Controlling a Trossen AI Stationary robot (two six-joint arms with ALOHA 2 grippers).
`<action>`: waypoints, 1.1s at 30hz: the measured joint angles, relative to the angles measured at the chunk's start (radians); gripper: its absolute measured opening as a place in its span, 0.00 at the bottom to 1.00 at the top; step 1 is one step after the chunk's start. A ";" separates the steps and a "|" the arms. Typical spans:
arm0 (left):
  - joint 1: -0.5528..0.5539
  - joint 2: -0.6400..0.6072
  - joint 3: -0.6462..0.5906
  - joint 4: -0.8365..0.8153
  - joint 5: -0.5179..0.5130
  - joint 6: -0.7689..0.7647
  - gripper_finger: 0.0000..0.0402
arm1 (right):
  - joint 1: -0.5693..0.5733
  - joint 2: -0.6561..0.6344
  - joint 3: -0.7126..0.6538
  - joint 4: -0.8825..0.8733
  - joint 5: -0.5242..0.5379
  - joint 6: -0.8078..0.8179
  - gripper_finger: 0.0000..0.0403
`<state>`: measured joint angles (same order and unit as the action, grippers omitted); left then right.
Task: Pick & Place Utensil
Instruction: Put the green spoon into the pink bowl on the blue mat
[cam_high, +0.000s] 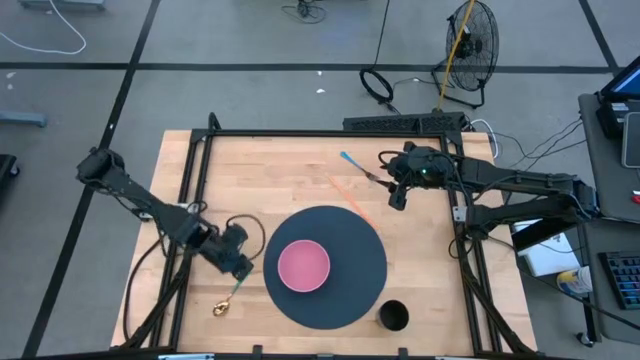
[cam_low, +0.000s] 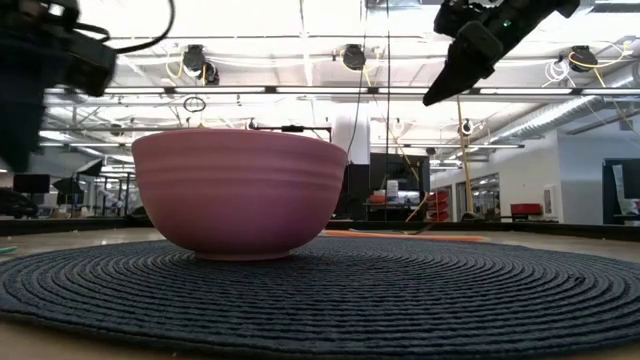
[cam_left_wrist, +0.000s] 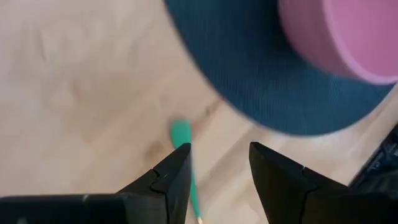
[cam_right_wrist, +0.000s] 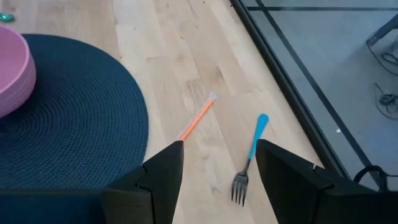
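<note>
**Blue-handled fork and its neighbours, as they lie around the dark mat**

Blue plastic handle, thin metal tines: the fork (cam_right_wrist: 249, 155) lies flat on the counter (cam_high: 290, 165), off the far right edge of the round dark mat (cam_high: 345, 260) and near the counter's black frame. Likely light, stiff and a little slick; it sits low, so I would pinch across the blue handle near its middle.

Orange straw-like stick (cam_right_wrist: 197, 118): between fork and mat, apart from both.

Spoon with green handle and gold bowl (cam_high: 226, 300): off the mat's near left edge.

Pink bowl (cam_high: 303, 265): on the mat, left of centre. Black cup (cam_high: 393, 316): just off the mat's near right edge.

Right tool (cam_right_wrist: 217, 171): above the fork, fingers parted, holding nothing.

Left tool (cam_left_wrist: 217, 168): over the green handle, fingers apart, empty.
</note>
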<state>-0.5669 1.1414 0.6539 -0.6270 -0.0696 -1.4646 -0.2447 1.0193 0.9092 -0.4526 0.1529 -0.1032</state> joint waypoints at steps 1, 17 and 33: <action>-0.025 0.017 0.003 0.000 0.001 -0.049 0.41 | 0.000 0.000 0.000 0.000 0.000 -0.009 0.49; -0.162 0.356 0.116 -0.006 0.156 -0.303 0.41 | 0.000 -0.011 0.000 0.033 -0.001 -0.044 0.49; -0.187 0.458 0.127 -0.004 0.140 -0.284 0.41 | 0.001 -0.011 0.000 0.112 -0.052 -0.044 0.49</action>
<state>-0.7540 1.5997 0.7807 -0.6312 0.0705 -1.7491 -0.2440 1.0080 0.9089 -0.3404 0.1009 -0.1471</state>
